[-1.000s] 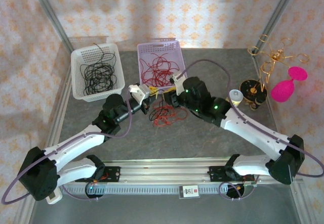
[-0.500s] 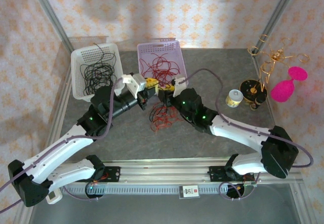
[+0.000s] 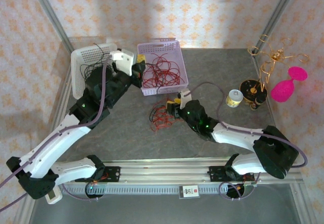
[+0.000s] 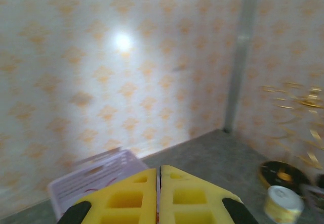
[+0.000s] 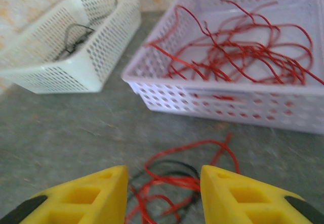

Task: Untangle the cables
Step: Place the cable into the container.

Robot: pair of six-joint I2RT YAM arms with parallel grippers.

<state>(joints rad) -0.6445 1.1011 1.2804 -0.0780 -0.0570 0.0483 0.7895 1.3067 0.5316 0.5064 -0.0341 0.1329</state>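
From above, a loose clump of cables (image 3: 161, 114), mostly red with some black, lies on the grey table (image 3: 126, 133) just in front of the lilac basket (image 3: 178, 66). More red cables (image 3: 159, 72) lie piled inside that basket. The right gripper (image 3: 171, 107) sits low at the clump's right edge. The left gripper (image 3: 140, 62) is up at the lilac basket's left rim, between it and the white basket (image 3: 83, 64), where black cables (image 3: 92, 67) show past the arm. To the right stand a small tin (image 3: 233, 98), a gold wire stand (image 3: 273, 57) and a pink goblet-shaped thing (image 3: 287, 86).

In the left wrist view, the two yellow fingers (image 4: 126, 198) are pressed together with a thin black cable held between them. They face the wallpapered wall, with the lilac basket's rim (image 4: 96, 176) below left and the tin (image 4: 283, 204) at lower right.

In the right wrist view, the right gripper (image 5: 162, 188) has its jaws spread and pinches nothing. Red and black loops of the clump (image 5: 177, 176) lie on the table in the gap between the fingers and just ahead of them. Beyond is the lilac basket's wall (image 5: 228, 102) with its red cables (image 5: 243, 52), and to the left the white basket (image 5: 101, 47) with a black cable (image 5: 76, 39) inside
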